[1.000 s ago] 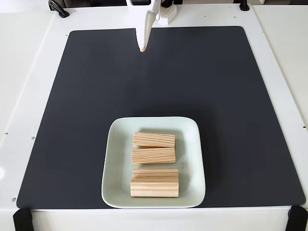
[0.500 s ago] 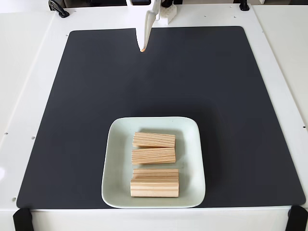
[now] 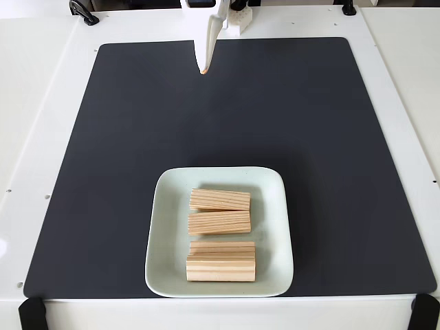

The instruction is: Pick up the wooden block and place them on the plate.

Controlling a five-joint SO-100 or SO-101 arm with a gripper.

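Observation:
Several wooden blocks lie side by side on the plate [image 3: 163, 237] near the front of the table in the fixed view. The rearmost block [image 3: 220, 199] and the one behind the middle [image 3: 220, 222] touch at the right end. The two front blocks [image 3: 221, 261] touch each other. My white gripper [image 3: 203, 69] hangs at the far edge of the mat, well behind the plate. Its fingers are pressed together into one tapered tip, and it holds nothing.
A large black mat [image 3: 309, 124] covers most of the white table [image 3: 34, 103]. Black clamps sit at the front corners [image 3: 31, 313] and the back edge [image 3: 82, 12]. The arm's white base parts [image 3: 237, 17] stand at the top.

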